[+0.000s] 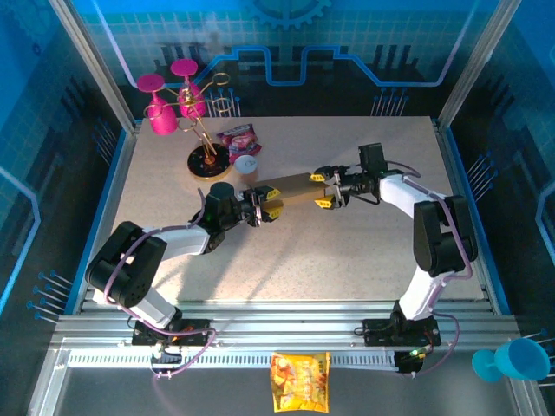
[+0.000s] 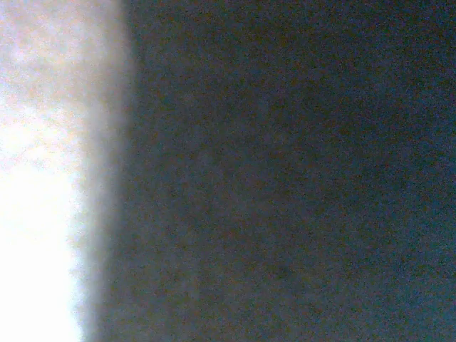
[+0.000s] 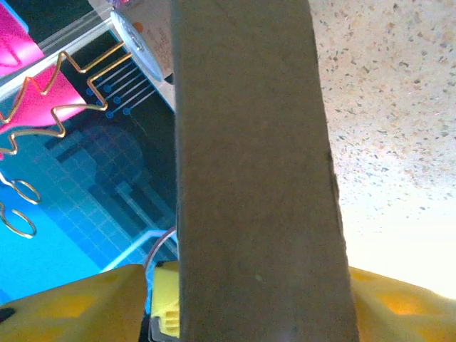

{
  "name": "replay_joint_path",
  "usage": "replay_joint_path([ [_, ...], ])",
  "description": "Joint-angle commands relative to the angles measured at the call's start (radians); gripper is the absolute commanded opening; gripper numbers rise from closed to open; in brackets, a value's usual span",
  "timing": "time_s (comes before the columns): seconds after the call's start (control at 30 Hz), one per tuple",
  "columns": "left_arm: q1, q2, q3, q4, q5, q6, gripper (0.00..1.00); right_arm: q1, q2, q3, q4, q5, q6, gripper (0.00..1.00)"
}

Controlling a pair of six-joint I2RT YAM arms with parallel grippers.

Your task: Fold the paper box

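Two tools [image 1: 270,208] [image 1: 323,190] on plain brown paper box [image 1: 293,186]

The paper box [image 1: 293,187], plain unmarked brown cardboard, is a narrow, slightly slanted strip just above the centre of the overhead frame, and a broad vertical band [image 3: 249,178] mid-frame in the right wrist view.

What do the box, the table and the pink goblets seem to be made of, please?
The box: plain brown cardboard, matte and fibrous-looking. The table: speckled beige, stone-like surface, perhaps laminate. The pink goblets: likely plastic, judging by their solid, even colour.
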Motion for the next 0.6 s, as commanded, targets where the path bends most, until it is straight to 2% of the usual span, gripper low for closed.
replay_joint_path([
  [0.0,0.003,0.007,0.036,0.017,0.029,-0.69,0.39,0.005,0.018,-0.019,0.064,-0.02,0.077,0.6],
  [0.1,0.003,0.012,0.032,0.035,0.035,-0.692,0.4,0.005,0.023,-0.019,0.055,-0.007,0.086,0.54],
  [0.37,0.021,0.047,0.043,0.133,0.091,-0.672,0.62,0.002,0.004,-0.043,0.035,0.043,0.136,0.43],
  [0.57,0.085,0.011,0.043,0.094,0.178,-0.573,0.73,-0.02,-0.042,-0.057,-0.028,0.085,0.164,0.37],
])
